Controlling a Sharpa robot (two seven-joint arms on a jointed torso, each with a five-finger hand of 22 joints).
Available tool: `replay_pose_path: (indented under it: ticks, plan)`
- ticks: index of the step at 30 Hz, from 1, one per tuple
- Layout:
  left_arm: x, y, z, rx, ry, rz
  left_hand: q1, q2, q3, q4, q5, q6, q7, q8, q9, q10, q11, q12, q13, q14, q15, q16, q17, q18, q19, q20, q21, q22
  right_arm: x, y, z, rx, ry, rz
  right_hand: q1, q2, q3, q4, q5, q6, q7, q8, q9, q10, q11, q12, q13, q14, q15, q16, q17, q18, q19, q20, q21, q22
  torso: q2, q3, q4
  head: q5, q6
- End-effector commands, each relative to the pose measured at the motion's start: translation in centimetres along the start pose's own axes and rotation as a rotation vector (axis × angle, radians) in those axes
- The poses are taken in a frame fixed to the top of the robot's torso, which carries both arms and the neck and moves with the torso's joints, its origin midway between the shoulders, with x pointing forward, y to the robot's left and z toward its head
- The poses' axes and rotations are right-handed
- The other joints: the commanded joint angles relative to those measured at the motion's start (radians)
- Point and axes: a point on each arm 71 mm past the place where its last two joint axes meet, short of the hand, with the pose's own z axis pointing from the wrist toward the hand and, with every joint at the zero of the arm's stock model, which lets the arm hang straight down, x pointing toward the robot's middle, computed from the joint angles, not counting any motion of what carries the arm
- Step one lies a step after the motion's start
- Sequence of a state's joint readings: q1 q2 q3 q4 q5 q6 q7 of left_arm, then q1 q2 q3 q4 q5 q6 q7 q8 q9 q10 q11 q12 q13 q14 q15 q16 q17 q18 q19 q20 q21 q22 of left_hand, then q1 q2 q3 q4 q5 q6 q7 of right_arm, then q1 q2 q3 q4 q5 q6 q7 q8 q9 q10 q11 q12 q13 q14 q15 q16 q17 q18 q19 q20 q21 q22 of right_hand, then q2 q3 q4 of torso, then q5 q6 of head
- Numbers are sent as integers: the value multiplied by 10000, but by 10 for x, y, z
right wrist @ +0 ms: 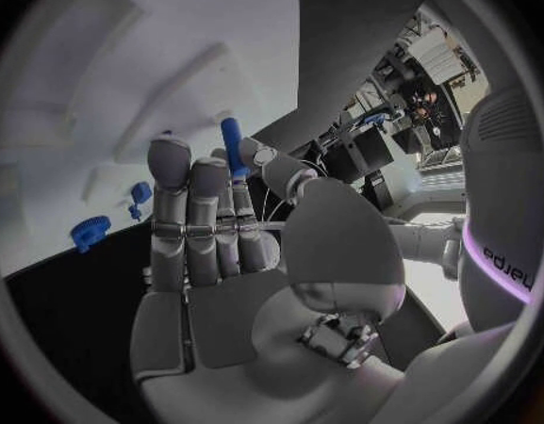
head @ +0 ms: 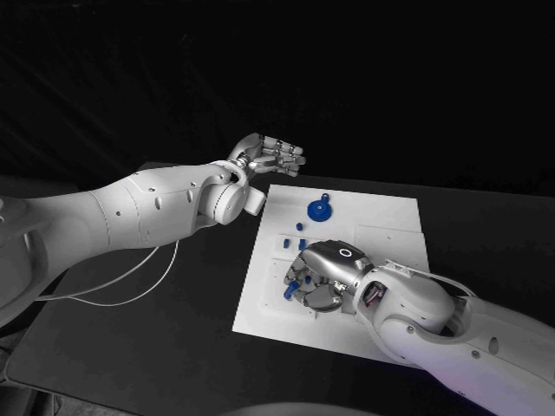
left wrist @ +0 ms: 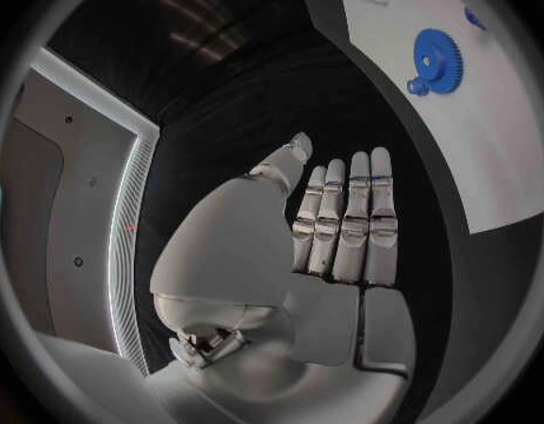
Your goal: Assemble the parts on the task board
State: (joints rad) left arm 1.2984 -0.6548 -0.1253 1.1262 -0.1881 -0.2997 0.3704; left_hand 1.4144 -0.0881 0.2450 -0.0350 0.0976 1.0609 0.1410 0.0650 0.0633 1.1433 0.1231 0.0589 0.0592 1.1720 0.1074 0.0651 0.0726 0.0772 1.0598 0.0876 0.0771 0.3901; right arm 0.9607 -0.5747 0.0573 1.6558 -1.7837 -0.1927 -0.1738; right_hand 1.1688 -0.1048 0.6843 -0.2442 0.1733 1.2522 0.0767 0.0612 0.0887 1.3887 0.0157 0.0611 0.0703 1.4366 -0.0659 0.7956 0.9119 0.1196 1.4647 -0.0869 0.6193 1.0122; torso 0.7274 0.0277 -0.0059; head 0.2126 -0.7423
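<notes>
The white task board (head: 380,217) lies in the middle of the black table. A blue gear (head: 319,209) sits on its far left part, also seen from the left wrist (left wrist: 436,59) and the right wrist (right wrist: 91,231). Small blue parts (head: 300,228) stand in a row nearer me. My right hand (head: 329,279) hovers low over the board's near left area and pinches a blue peg (right wrist: 230,147) between thumb and fingertips; the peg's end shows under the hand (head: 290,293). My left hand (head: 269,158) hangs beyond the board's far left corner, fingers (left wrist: 348,219) straight, holding nothing.
A thin white cable (head: 133,282) loops over the table left of the board. Raised white blocks (head: 390,236) sit on the board's right half. Another small blue piece (right wrist: 140,194) stands near the gear. The table's front edge runs close below the board.
</notes>
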Motion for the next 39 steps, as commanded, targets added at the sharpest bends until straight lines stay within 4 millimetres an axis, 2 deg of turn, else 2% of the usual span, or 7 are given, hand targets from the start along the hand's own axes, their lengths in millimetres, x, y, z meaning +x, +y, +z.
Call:
replay_pose_path:
  ticks: [1,14,23,39]
  plan:
    - [2,-1,0,65,159,-88,-8,64,5,33,-24,-35,-28,-24,-3,-3,-9,-12,-5,-29,40,-38,-3,20,-46,47,-27,-9,2,0,-1,-13,221,-314,76,182,0,-15,8,44,-11,36,10,87,-37,33,4,-27,-53,-48,10,156,408,-71,-24,12,2,6,4,-6,-5]
    - [2,-1,0,56,152,-83,-7,65,-3,36,-28,-45,-25,-25,-4,-8,-7,-11,-4,-37,44,-39,-3,20,-46,51,-28,-33,4,-2,-2,176,445,-674,69,192,-9,-63,-7,68,-18,36,10,111,-44,33,6,-40,-56,-49,16,151,409,-74,-34,75,3,3,-4,-4,-20]
    - [2,0,0,49,160,-86,-7,65,-3,36,-28,-45,-25,-25,-4,-8,-7,-11,-4,-37,44,-39,-3,20,-46,51,-28,-33,4,-3,-1,371,450,-1175,46,179,76,-76,-85,67,-17,32,2,110,-42,31,5,-57,-57,-58,8,148,404,-73,-50,125,-1,-3,-1,-50,0]
    - [3,0,0,24,211,-105,-12,71,-19,49,-34,-49,-26,-24,-3,-18,-4,-12,-4,-50,48,-41,-3,20,-44,56,-32,-73,6,8,4,207,476,-1438,40,119,10,-60,-22,15,4,26,-45,28,-22,25,-5,-68,-33,-65,-17,147,390,-55,-201,129,3,-4,4,-68,-33]
